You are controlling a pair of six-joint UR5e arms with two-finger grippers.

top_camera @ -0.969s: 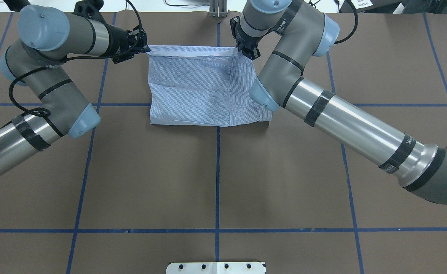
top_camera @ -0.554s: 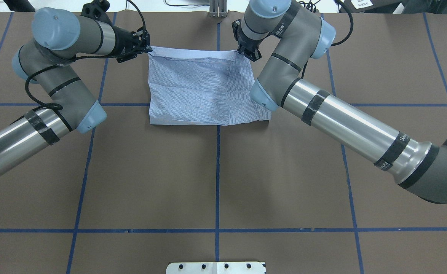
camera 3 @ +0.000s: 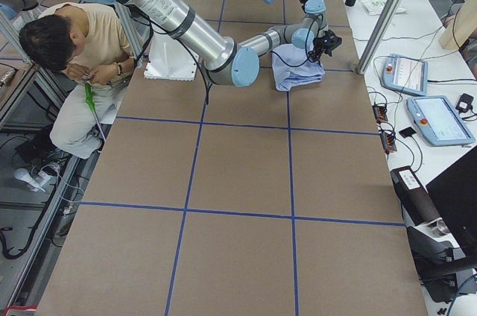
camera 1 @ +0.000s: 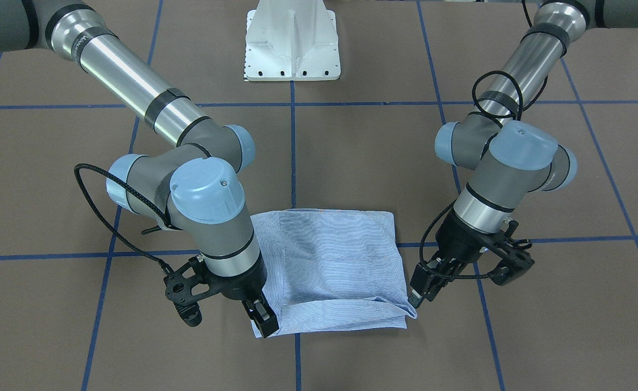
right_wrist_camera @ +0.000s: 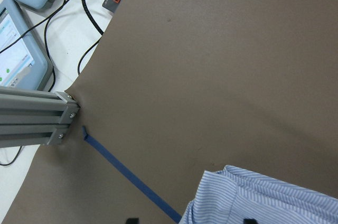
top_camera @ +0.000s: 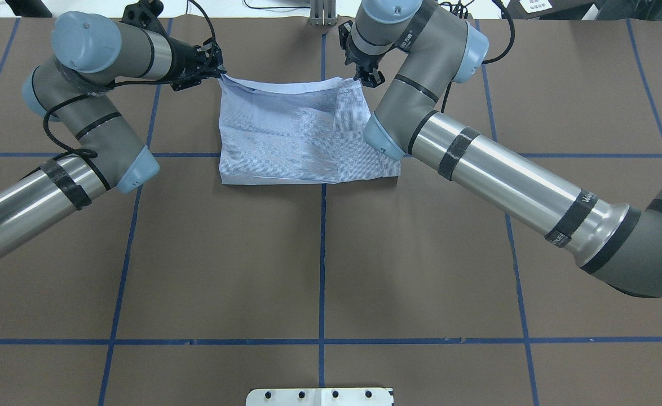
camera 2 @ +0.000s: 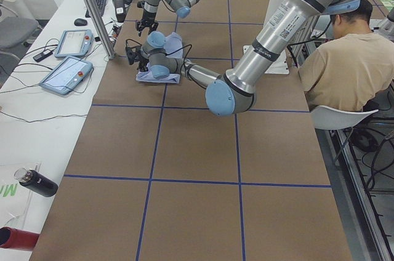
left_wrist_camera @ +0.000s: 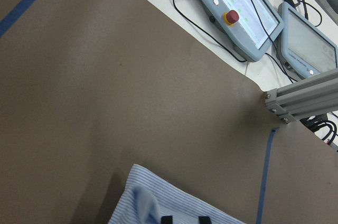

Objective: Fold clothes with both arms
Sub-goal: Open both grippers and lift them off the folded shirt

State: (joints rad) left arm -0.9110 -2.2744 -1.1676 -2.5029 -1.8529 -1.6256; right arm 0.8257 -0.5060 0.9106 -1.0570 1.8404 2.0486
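The light blue striped shirt (top_camera: 297, 135) lies folded into a rectangle at the far middle of the brown table (top_camera: 320, 265). My left gripper (top_camera: 218, 70) is opening at its far left corner, low over the table; in the left wrist view the fingertips (left_wrist_camera: 167, 219) stand close together on the cloth (left_wrist_camera: 158, 197). My right gripper (top_camera: 366, 78) stands at the far right corner. Its tips are wide apart in the right wrist view, with the shirt corner (right_wrist_camera: 253, 197) between them, so it is open. The front view shows the shirt (camera 1: 330, 260) with the left gripper (camera 1: 414, 298) and right gripper (camera 1: 262, 320) at its near corners.
Beyond the table's far edge stand an aluminium post (left_wrist_camera: 306, 94) and two teach pendants (left_wrist_camera: 237, 7) with cables. The white pedestal base (camera 1: 292, 43) sits at the robot's side. A seated person (camera 2: 351, 58) is next to the table. Blue tape lines (top_camera: 322, 254) cross the table.
The shirt's far hem, taut between the grippers a second ago, now sags loosely. Both arms' elbows are about where they were, and the grippers stayed near the two corners.
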